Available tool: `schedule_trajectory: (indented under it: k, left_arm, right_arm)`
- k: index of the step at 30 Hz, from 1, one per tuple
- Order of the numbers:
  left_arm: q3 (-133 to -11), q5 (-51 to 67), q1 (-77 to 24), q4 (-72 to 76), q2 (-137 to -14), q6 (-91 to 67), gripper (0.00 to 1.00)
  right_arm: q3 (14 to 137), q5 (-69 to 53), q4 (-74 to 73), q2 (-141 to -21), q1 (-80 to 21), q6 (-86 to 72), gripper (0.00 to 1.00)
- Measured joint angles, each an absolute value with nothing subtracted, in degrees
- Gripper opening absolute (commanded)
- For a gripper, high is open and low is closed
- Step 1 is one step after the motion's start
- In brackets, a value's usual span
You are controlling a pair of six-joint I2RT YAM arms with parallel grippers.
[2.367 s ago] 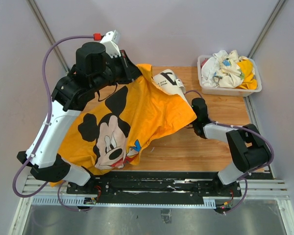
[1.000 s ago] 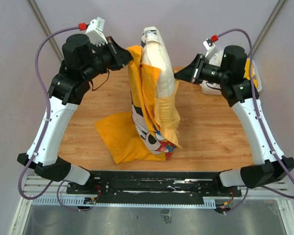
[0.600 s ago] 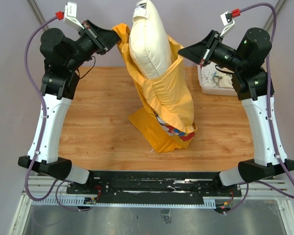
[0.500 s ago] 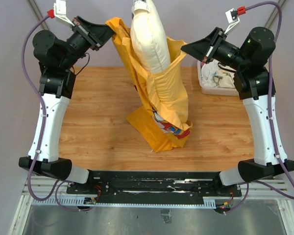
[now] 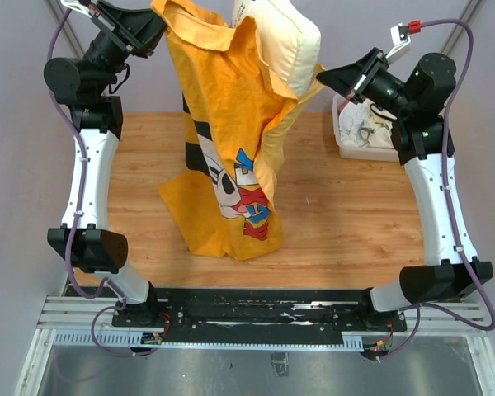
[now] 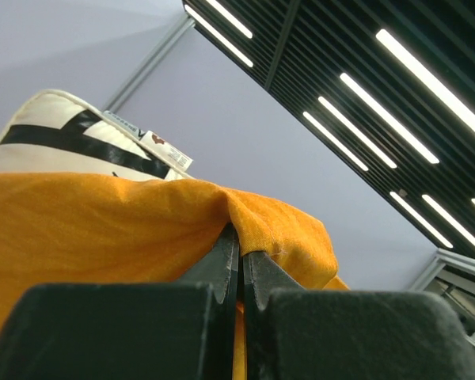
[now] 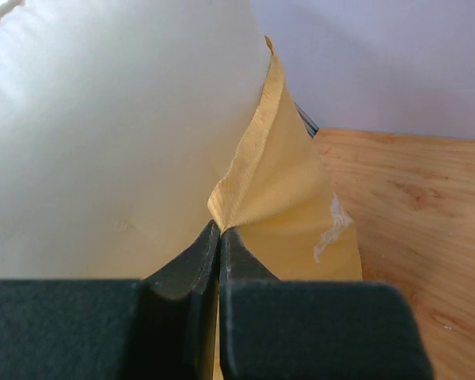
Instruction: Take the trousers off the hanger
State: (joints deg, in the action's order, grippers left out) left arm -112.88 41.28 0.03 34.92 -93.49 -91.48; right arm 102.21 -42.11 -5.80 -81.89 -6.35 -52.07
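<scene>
No trousers and no hanger are in view. An orange-yellow cloth (image 5: 223,124) with a cartoon print hangs high over the table, its lower end resting on the wood. A cream pillow (image 5: 285,37) sticks out of its top, leaning right. My left gripper (image 5: 153,21) is shut on the cloth's upper left edge. My right gripper (image 5: 323,78) is shut on its upper right edge. In the left wrist view the gripper (image 6: 239,237) pinches an orange fold (image 6: 103,229) below the pillow (image 6: 55,134). In the right wrist view the gripper (image 7: 220,229) nips the hem (image 7: 293,206) beside the pillow (image 7: 103,119).
A white bin (image 5: 344,142) of crumpled cloths stands at the back right of the wooden table (image 5: 355,214). Grey walls with slanted metal posts close in the back and sides. The arms' base rail runs along the near edge.
Both arms have lifted higher. The cloth went from hanging spread out from my left gripper to hanging upright between both, then swung left, while the pillow rose out of its top and tipped to the right.
</scene>
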Motion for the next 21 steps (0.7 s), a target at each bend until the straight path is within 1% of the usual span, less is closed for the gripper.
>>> schedule_trajectory:
  k: [3,7,10,14,17,21]
  left_arm:
    - [-112.9,41.7,0.0,37.2,-93.9,-94.1,0.0]
    - [-111.9,41.6,0.1,42.6,-93.9,-97.9,0.0]
    - [-111.4,41.5,0.1,45.5,-94.1,-99.8,0.0]
    - [-108.2,41.2,0.1,50.2,-94.4,-103.5,0.0]
    - [-108.5,41.2,0.1,52.2,-96.1,-106.0,0.0]
    - [-115.8,41.6,0.1,49.9,-100.1,-107.2,0.0]
  right_arm:
    - [104.6,-42.7,-5.9,-83.7,-6.3,-52.9,0.01]
    - [115.3,-44.0,-6.5,-87.3,-6.1,-53.8,0.0]
    - [120.1,-44.6,-5.4,-87.1,-5.2,-54.7,0.01]
    - [119.5,-44.6,0.6,-84.2,-4.4,-57.8,0.01]
    - [117.7,-45.1,5.7,-83.1,-4.7,-60.9,0.0]
    - [113.9,-45.0,9.5,-83.7,-7.0,-62.8,0.01]
